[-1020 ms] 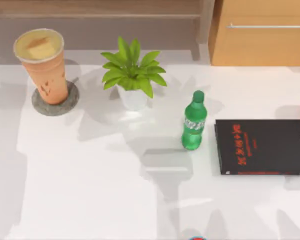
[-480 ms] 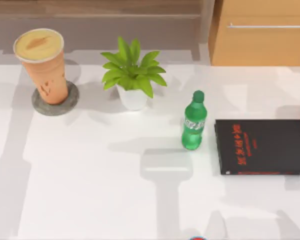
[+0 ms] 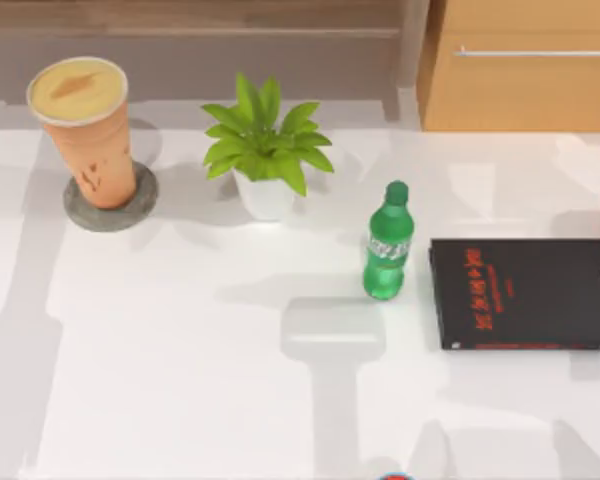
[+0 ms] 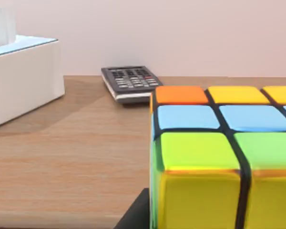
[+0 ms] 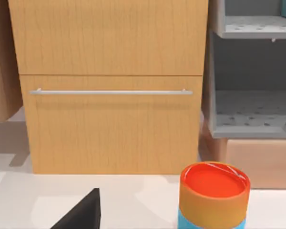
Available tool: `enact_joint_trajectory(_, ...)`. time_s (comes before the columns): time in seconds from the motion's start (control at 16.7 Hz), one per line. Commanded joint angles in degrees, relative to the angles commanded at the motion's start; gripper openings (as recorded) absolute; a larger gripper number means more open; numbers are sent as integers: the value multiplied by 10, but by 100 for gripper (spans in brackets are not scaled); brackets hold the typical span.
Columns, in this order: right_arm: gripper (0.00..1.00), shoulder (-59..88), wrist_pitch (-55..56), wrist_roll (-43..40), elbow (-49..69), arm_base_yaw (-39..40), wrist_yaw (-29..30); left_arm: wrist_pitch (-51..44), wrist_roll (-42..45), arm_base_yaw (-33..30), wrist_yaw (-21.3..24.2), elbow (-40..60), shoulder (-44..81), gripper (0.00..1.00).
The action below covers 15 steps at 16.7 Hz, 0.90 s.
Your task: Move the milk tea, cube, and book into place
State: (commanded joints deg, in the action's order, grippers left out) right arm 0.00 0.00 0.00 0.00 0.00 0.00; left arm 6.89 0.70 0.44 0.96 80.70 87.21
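Observation:
The milk tea (image 3: 84, 130), a tall orange-tan cup with a creamy top, stands upright on a round grey coaster (image 3: 111, 208) at the table's back left. The cube (image 4: 219, 157) shows very close in the left wrist view. It is held by my left gripper in front of a wooden surface, with orange, yellow, blue and green squares in a black frame. A dark part of my left gripper (image 4: 133, 214) sits against the cube's base. In the right wrist view a dark part of my right gripper (image 5: 83, 212) shows low, facing a wooden cabinet. The book is at the right of the table.
A potted plant (image 3: 265, 150) stands at the back centre, with a green bottle (image 3: 388, 243) and a thin black book with red lettering (image 3: 525, 292) to its right. An orange-topped can (image 5: 214, 195) stands before the drawer cabinet (image 5: 109, 86). A calculator (image 4: 131, 82) and a white box (image 4: 19, 76) lie beyond the cube.
Shadows on the table have shifted and the pale patch on the milk tea's top is gone. The cup, plant, bottle and black book have not moved.

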Motion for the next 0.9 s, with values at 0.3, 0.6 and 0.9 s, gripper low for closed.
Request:
enact_joint_trajectory(0.3,100,0,0,0,0,0,0,17,-6,13,1,87,56,0)
enact_joint_trajectory(0.6,100,0,0,0,0,0,0,10,-8,9,0,182,146,0)
enact_joint_trajectory(0.9,100,0,0,0,0,0,0,-29,0,-11,3,244,210,0)
